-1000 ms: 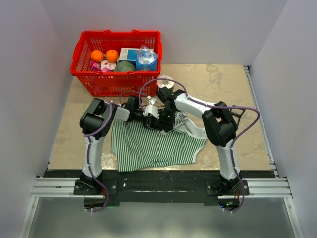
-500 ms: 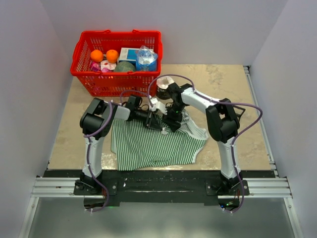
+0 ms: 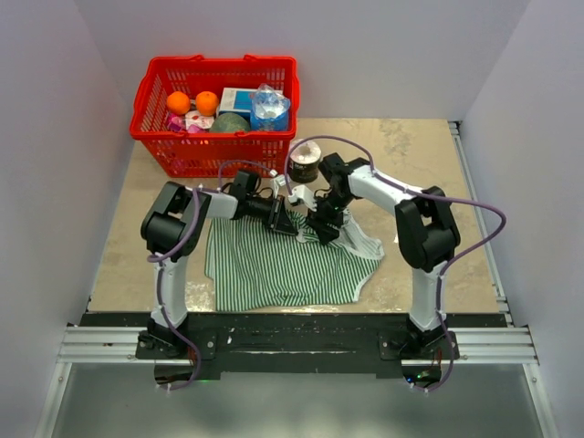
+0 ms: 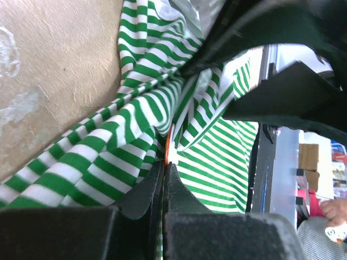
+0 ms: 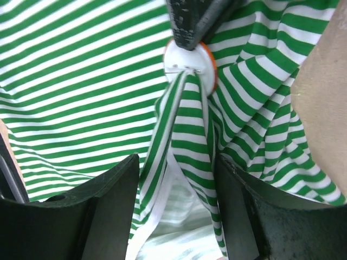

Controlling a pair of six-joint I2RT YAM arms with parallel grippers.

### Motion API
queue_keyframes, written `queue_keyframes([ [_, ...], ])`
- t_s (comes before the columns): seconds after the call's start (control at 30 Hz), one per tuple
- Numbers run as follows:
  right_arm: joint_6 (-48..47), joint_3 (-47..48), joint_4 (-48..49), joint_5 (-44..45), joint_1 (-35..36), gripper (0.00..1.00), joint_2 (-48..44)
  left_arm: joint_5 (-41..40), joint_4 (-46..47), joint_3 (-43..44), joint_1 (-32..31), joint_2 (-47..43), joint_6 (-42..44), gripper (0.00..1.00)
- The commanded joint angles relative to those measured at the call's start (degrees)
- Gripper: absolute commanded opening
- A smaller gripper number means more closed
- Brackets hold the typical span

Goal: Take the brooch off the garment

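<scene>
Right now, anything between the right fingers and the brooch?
Only cloth: a garment fold pinned to the brooch runs down between the open right fingers. The left fingers clamp the brooch's upper edge in the right wrist view.

Soft, even light falls from above in the overhead view. The table (image 3: 411, 155) is bright, and only faint shadows lie beneath the arms on the garment (image 3: 283, 269). In the left wrist view a patch beyond the cloth is blown out white, and the left fingers (image 4: 135, 200) are dark and blurred. In the right wrist view the stripes and the brooch (image 5: 190, 62) are sharp, while the right fingers (image 5: 103, 206) are soft.
</scene>
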Motion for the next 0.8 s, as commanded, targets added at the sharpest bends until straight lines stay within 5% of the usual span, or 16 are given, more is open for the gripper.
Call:
queue_keyframes([
  [0.0,2.72,-3.69,9.08,-1.2,2.05,0.61,-6.04,-2.74,-2.27,0.44,0.62,-4.48,0.15,0.0],
  [0.1,4.57,-5.28,13.48,0.12,3.01,0.57,-7.28,-4.75,-4.99,0.53,0.62,-6.06,1.46,0.0],
  [0.33,7.56,-5.81,17.19,2.5,6.79,0.24,-7.72,-7.57,-3.52,-0.08,0.62,-9.58,-2.57,0.0],
  [0.77,12.83,-8.97,16.93,-2.16,7.59,0.17,-7.98,-10.47,2.55,1.93,0.45,-8.8,-9.6,0.0],
])
